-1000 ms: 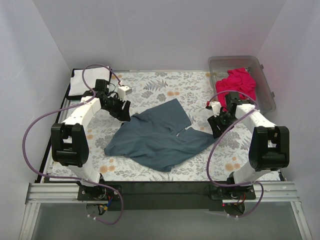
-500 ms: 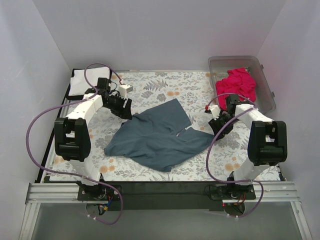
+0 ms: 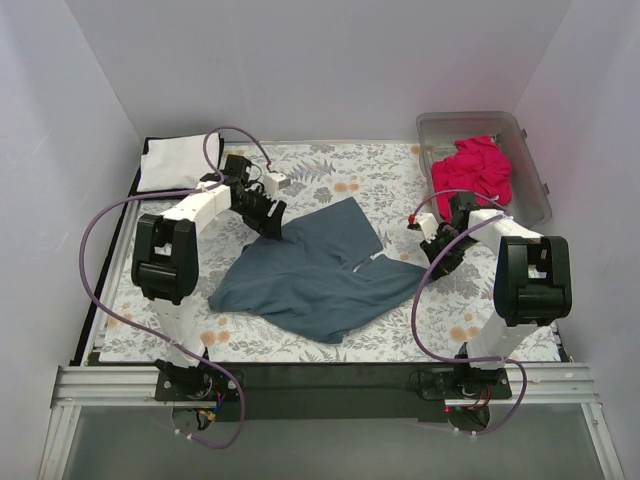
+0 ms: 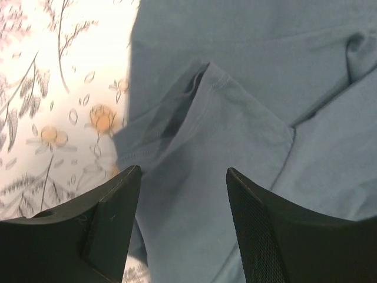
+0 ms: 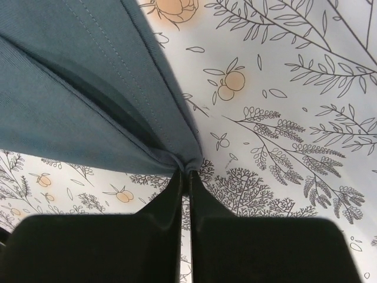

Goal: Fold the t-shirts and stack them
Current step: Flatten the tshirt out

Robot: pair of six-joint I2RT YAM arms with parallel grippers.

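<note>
I see my left gripper (image 4: 182, 177) spread wide above the blue shirt (image 3: 320, 280); my right gripper (image 5: 184, 175) pinches its corner.

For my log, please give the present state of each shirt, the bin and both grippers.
slate-blue t-shirt: unfolded, rumpled on the floral cloth.
pink t-shirt: crumpled, inside the clear bin.
white t-shirt: folded, far left corner.
clear bin: open, no lid.
left gripper: open, over the slate-blue t-shirt.
right gripper: shut on its corner.
</note>
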